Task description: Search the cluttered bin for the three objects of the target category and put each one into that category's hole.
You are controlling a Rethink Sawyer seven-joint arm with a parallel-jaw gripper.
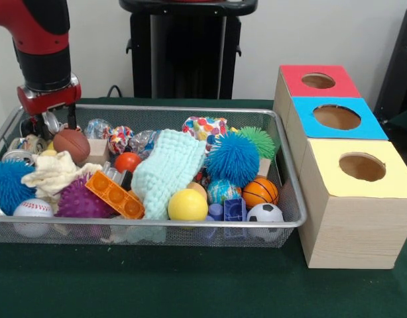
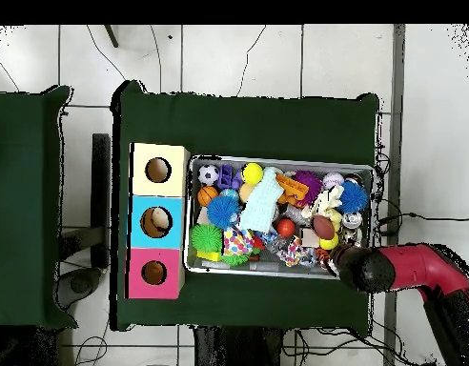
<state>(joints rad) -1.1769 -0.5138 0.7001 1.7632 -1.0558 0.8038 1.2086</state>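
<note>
From the front view I see my gripper [image 1: 51, 126] down at the far corner of the bin [image 1: 190, 224], just behind a brown mini football [image 1: 71, 145]. The fingers are lost among clutter, so I cannot tell how wide they stand or whether they have hold of anything.

The stuffed toys I am after are hard to pick out: only a cream plush piece [image 1: 54, 173] shows, lying between a blue spiky ball [image 1: 8, 185] and an orange toy brick [image 1: 114, 195]. A pale green cloth [image 1: 165, 172] drapes over the middle of the pile.

The red-topped box [image 1: 317, 81] with its hole [image 1: 318, 81] stands farthest back in the row beside the bin.

The overhead view adds the arm [image 2: 410, 269] reaching in over the bin's corner, hiding the gripper beneath it, and something pale inside the blue-topped box's hole [image 2: 156, 222].
</note>
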